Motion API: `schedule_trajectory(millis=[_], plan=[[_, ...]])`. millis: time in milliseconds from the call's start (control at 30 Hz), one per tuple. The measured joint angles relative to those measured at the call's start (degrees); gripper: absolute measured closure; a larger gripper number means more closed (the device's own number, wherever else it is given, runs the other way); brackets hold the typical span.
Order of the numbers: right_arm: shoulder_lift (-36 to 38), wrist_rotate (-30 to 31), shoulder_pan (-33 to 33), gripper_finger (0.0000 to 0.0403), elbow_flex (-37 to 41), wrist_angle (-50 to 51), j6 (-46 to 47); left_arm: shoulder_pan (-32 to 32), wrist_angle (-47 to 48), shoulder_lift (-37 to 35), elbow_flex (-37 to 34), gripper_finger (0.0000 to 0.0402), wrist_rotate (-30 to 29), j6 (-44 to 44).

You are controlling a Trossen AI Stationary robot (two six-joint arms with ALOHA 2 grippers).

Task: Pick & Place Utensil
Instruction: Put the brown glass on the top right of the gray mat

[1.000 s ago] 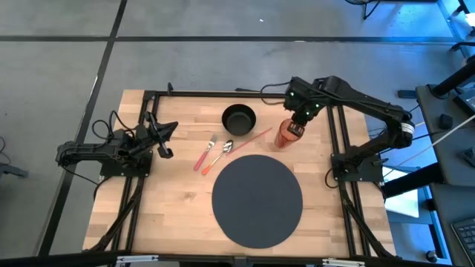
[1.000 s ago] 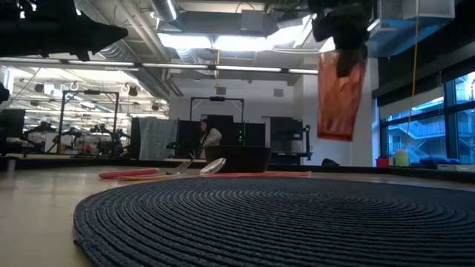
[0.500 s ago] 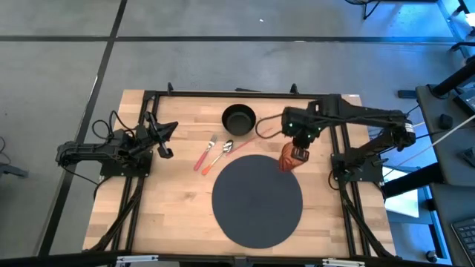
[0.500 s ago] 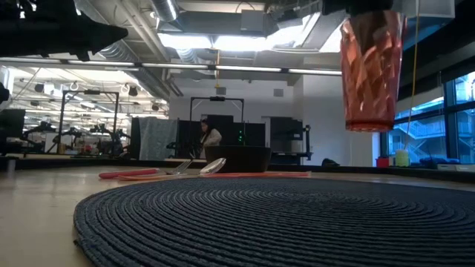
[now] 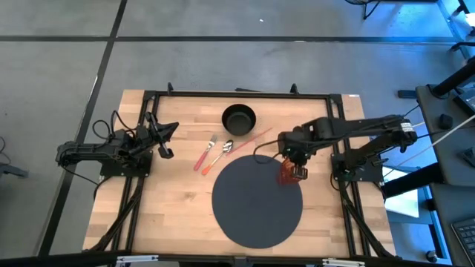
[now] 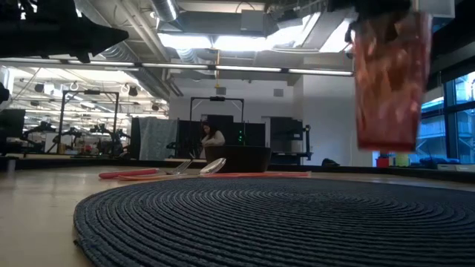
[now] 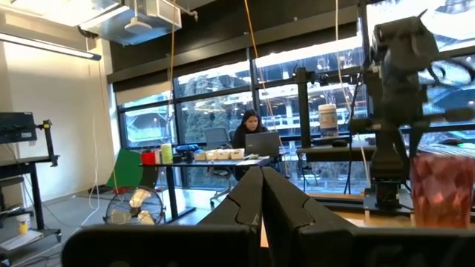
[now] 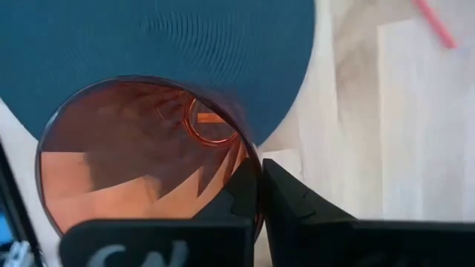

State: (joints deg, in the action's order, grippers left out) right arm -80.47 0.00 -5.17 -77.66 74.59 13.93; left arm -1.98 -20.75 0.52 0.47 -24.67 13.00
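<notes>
My landmark is the mat (image 5: 257, 200), the dark round one on the wood table (image 5: 171, 208). My right gripper (image 5: 295, 165) is over the mat's right edge, pinched tight on the rim of the red cup (image 5: 286, 173), one finger inside and one outside. From table height the cup (image 6: 390, 81) hangs clear above the mat (image 6: 282, 215), upright, not touching it. Through the right wrist camera I look straight down into the cup (image 8: 141, 159), with the mat (image 8: 178, 44) under part of it and bare table (image 8: 371, 119) under the rest.

The utensils lie on the table just off the mat's upper-left edge: a fork (image 5: 204, 154) with a red handle, a spoon (image 5: 221, 153) beside it, and a thin red stick (image 5: 252, 138) nearer the mat's top. A black bowl (image 5: 239, 117) sits beyond them, farther from the mat.

My left gripper (image 5: 165, 141) waits well left of the mat, past the fork, fingers pressed together with nothing between them. A person sits at a desk in the room behind.
</notes>
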Motion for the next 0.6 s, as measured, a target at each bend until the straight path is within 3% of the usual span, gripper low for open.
schedule_trajectory(millis=[333,600], plan=[[0.0,-0.2,1.3,0.0393,8.0,-6.8,-2.8,0.0,0.0,0.0,0.0,0.0400,-1.9,0.1],[0.0,-0.5,2.4,0.0393,8.7,-7.1,-2.2,0.0,0.0,0.0,0.0,0.0400,-1.9,0.0]])
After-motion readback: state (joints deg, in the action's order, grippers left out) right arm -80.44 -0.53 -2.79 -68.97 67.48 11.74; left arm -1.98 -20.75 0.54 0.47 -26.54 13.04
